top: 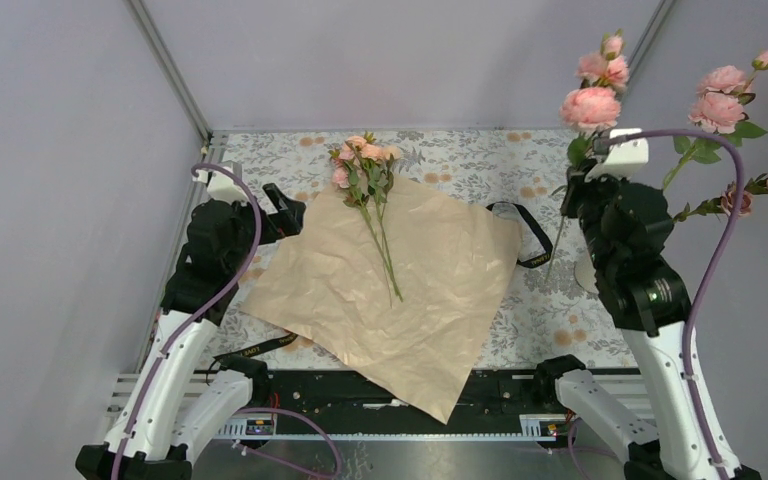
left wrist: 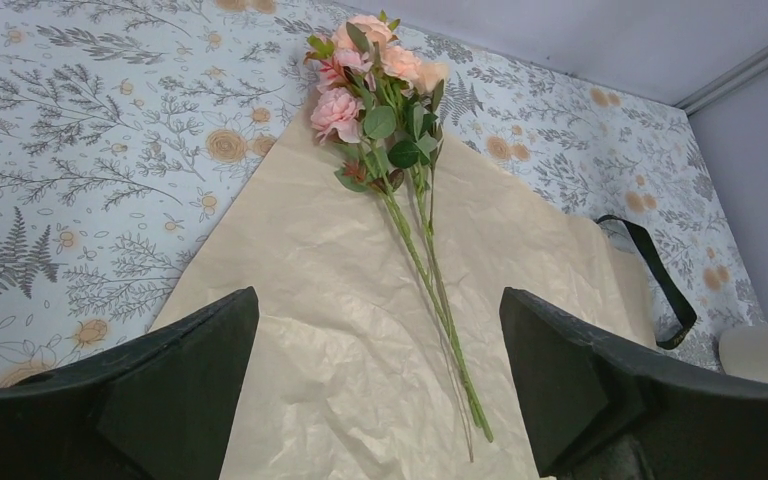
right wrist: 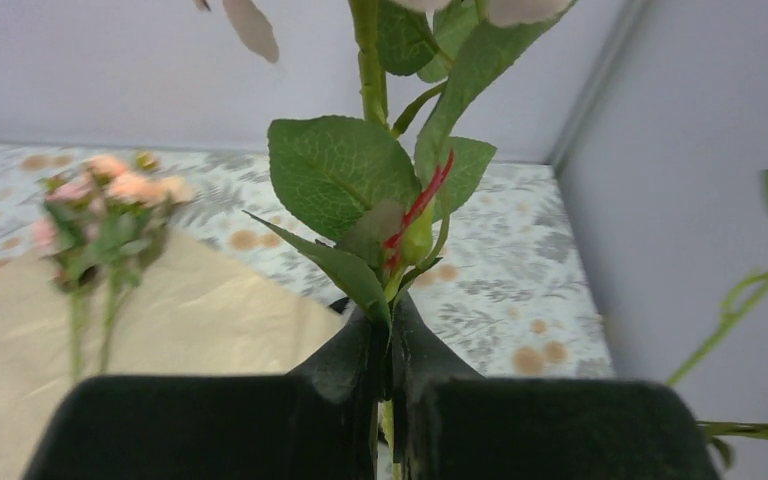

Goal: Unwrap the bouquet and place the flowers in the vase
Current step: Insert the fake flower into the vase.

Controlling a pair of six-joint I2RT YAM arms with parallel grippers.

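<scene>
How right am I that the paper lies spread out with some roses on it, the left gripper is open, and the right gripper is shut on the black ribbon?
One slip: the right wrist view shows the right gripper shut on a green flower stem, not the black ribbon, which lies loose on the table. The rest stands.

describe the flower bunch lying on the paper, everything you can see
The flower bunch is a few artificial-looking roses, pink and peach, with green leaves clustered under the heads and long thin green stems. It lies flat and loose, heads toward the far side, stem ends toward the arms. The stems rest on the unfolded tan crinkled paper; the heads reach past its far edge over the floral tablecloth. Nothing grips it.
</scene>
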